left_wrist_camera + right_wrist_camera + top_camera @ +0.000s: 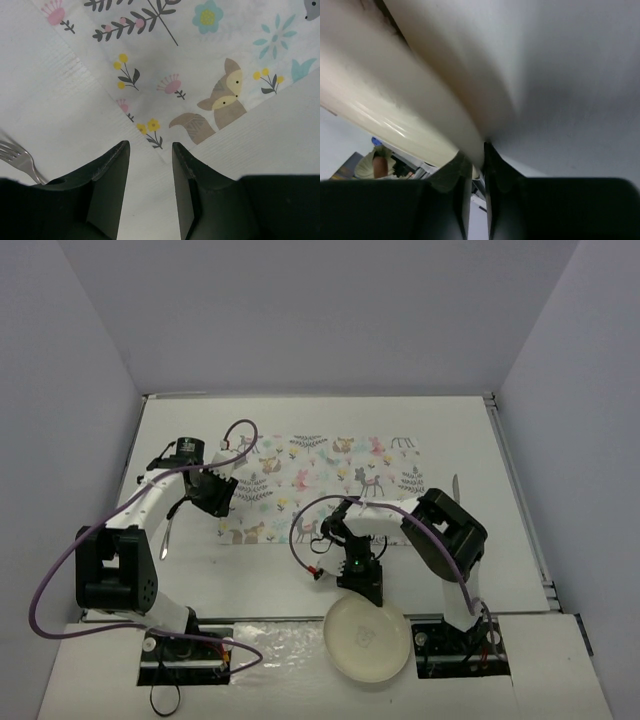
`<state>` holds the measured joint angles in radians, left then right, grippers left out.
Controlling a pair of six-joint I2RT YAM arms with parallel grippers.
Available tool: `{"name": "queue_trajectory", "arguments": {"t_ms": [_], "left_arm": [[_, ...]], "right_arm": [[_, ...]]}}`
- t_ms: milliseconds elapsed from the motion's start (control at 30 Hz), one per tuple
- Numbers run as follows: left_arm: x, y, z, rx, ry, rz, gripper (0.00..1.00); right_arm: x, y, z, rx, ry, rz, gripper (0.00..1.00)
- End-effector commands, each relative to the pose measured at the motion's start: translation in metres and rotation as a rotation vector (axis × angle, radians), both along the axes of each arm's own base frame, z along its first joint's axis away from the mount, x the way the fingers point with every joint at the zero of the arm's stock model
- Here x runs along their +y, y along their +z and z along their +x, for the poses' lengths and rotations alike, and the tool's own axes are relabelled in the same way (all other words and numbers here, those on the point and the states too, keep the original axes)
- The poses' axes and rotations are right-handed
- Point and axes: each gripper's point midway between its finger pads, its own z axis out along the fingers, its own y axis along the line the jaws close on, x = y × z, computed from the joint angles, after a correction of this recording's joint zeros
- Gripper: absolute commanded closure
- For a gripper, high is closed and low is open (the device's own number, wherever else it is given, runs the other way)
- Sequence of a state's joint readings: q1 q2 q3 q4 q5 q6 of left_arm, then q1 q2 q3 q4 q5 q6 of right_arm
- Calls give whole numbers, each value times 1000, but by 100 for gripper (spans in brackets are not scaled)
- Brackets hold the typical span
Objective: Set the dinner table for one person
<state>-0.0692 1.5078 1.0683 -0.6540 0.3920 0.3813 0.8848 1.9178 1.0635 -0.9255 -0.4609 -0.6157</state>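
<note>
The worktop (480,540) spreads wide beneath the placemat (330,485). Nearer the arms than the placemat, the plate (368,640) has its rim pinched by the right fingers (502,192); I'd carry it level and centre it there. The left fingers (107,190) gape over the placemat's corner.

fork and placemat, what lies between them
Only bare table lies between the fork and the placemat; the left wrist view shows it.
</note>
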Motion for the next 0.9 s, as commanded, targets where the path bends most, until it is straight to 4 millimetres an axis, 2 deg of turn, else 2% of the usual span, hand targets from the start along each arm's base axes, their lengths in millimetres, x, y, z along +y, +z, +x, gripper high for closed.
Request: {"name": "queue_trajectory", "arguments": {"t_ms": [0, 100, 200, 267, 300, 400, 433, 467, 533, 567, 667, 733, 867], "left_arm": [[5, 20, 11, -89, 21, 3, 64], [7, 21, 10, -98, 21, 0, 64], [10, 19, 9, -101, 19, 14, 64], [11, 15, 8, -89, 11, 21, 64], [11, 12, 8, -81, 11, 21, 64], [10, 10, 8, -78, 9, 8, 64], [8, 10, 9, -82, 8, 1, 64], [7, 11, 10, -85, 6, -4, 64], [5, 13, 12, -89, -3, -15, 64], [5, 13, 12, -87, -3, -15, 64], [4, 15, 18, -97, -8, -16, 64], [3, 15, 21, -99, -11, -22, 64], [2, 9, 23, -85, -12, -25, 64]], "right_arm": [[-5, -6, 21, -140, 25, -78, 100], [16, 21, 58, -309, 3, 27, 100], [40, 68, 110, -480, -77, 145, 100], [40, 102, 148, -565, -168, 199, 100], [46, 123, 169, -620, -204, 250, 100], [41, 165, 220, -728, -324, 344, 100], [43, 189, 241, -780, -379, 394, 100], [40, 197, 260, -803, -430, 408, 100], [30, 207, 286, -815, -502, 429, 100], [25, 207, 290, -816, -519, 423, 100], [33, 186, 315, -748, -604, 417, 100], [44, 169, 318, -674, -618, 433, 100], [62, 154, 316, -599, -611, 461, 100]]}}
